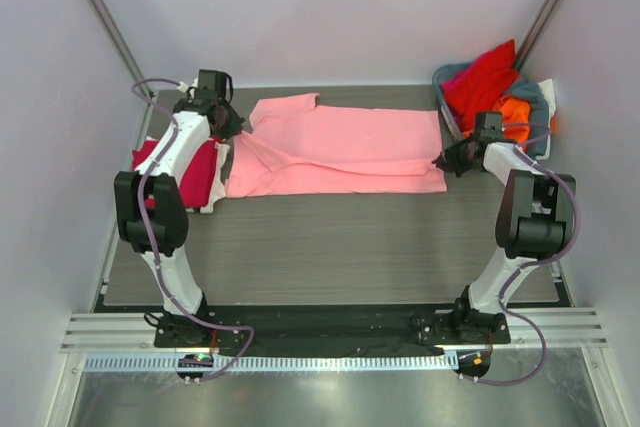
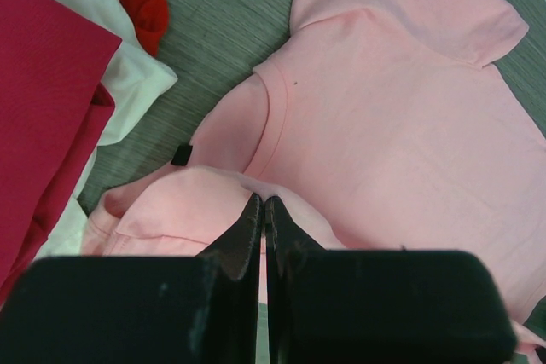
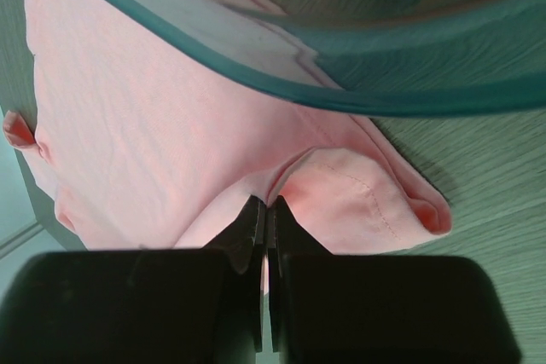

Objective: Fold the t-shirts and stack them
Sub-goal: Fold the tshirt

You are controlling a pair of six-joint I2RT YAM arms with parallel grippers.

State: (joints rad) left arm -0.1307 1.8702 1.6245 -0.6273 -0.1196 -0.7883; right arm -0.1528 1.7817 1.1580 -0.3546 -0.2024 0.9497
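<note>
**Both grippers clamped on the pink tee**

Starting nearest: bare grey wood-grain counter [image 1: 330, 247] just past the arm bases. Then the light pink t-shirt [image 1: 345, 147], spread lengthwise across the middle, collar end to the left, hem end to the right, mostly flat but rumpled into a fold at the near left.

Left gripper [image 2: 263, 204] squeezed closed on it, fingertips pressed together with a sliver of pink caught between. Biting a puffed-up fold at the near shoulder, right by the collar. Far sleeve lying flat on the counter beyond that.

Right gripper [image 3: 265, 204] same story at the other end: clamped tight on the hem, with a corner of the hem curled up beside the fingertips. Right gripper down near cloth level, left one held higher.

Off to the left, close against the pink shoulder (can't tell if actually touching): crimson t-shirt [image 2: 43, 108] folded on top of a white t-shirt [image 2: 128, 74]. White edge poking out underneath on the side toward the pink one. Partly hidden under the left arm from the top view.

Furthest back, right corner: grey-blue basket [image 1: 533, 97] with a red t-shirt [image 1: 485, 77] heaped up over the rim and an orange t-shirt [image 1: 515, 109] tucked in front of it. Basket rim sitting just above the pink hem in the right wrist view, right by the gripper.
</note>
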